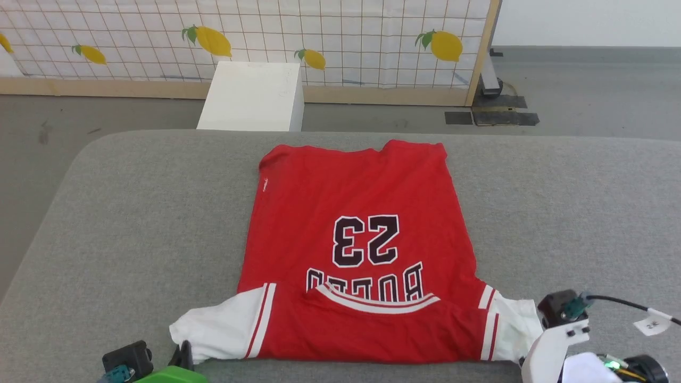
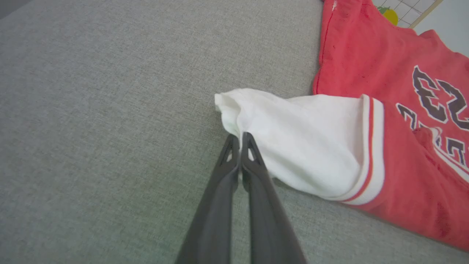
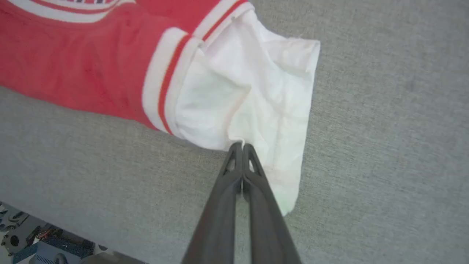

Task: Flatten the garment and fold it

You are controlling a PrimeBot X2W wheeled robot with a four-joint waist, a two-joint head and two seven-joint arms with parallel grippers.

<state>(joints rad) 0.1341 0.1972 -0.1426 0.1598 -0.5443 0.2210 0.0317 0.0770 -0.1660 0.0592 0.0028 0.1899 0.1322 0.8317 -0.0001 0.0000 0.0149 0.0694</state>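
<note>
- left gripper (image 2: 240, 138): fingers pressed together, tips clamped on the outer edge of the shirt's (image 1: 351, 202) white left sleeve (image 2: 304, 146); the cloth bunches at the tips
- right gripper (image 3: 242, 147): the same, pinched shut on the edge of the white right sleeve (image 3: 256, 99), a bit of cloth right at the tips
- how much cloth sits between each pair of fingers is hard to tell; the finger bases are cut off by the bottom edge of the wrist views
- shirt lies front up on a grey pad (image 1: 133, 213), collar (image 1: 372, 303) towards the robot, hem at the far end, sleeves out to either side
- print: "23" (image 1: 366, 240), upside down in the head view; the row of letters (image 1: 367, 282) under it is partly covered by the collar, so not fully readable
- small white mark (image 1: 264, 184) at the shirt's side edge, too small to read
- white tag (image 1: 653, 323) on the cable by the right wrist, writing illegible
- beyond the pad: white box (image 1: 252, 96), lemon-print screen (image 1: 340, 32)
</note>
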